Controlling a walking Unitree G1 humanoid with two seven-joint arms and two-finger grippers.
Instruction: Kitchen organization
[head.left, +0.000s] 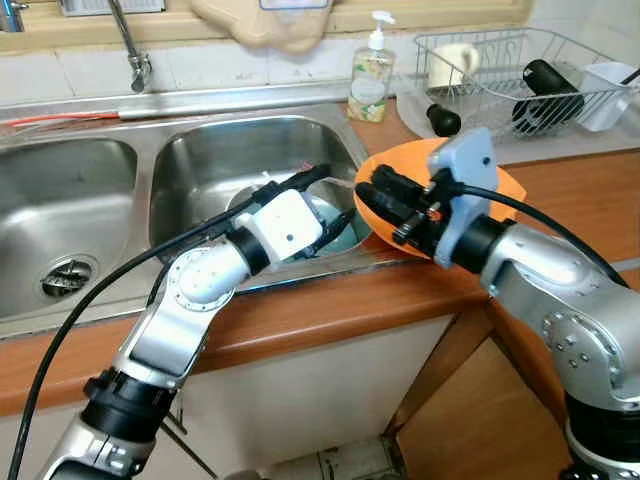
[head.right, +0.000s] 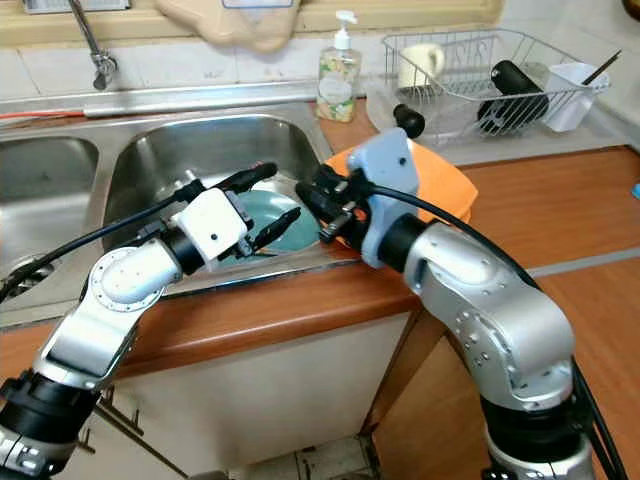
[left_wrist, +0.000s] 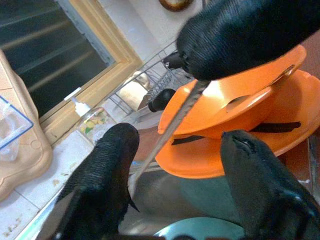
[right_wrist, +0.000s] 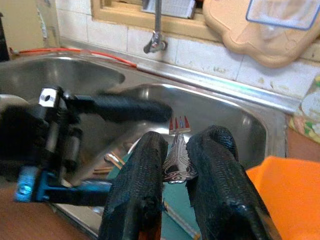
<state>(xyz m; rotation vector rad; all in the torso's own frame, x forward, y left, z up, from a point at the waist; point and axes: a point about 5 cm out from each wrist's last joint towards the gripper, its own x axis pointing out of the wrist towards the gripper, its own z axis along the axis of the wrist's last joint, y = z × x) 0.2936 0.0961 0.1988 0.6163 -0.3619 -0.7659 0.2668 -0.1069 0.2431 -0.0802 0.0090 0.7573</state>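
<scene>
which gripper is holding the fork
The right gripper: its jaws are pinched on the fork over the right sink basin. The left gripper hangs open beside it, holding nothing.

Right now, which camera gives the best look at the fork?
The right wrist view: the fork sits close up, pinched between the right gripper's two fingers, tines pointing toward the sink. The left wrist view shows it as a thin slanted metal strip. In both eye views it is too small to make out.
</scene>
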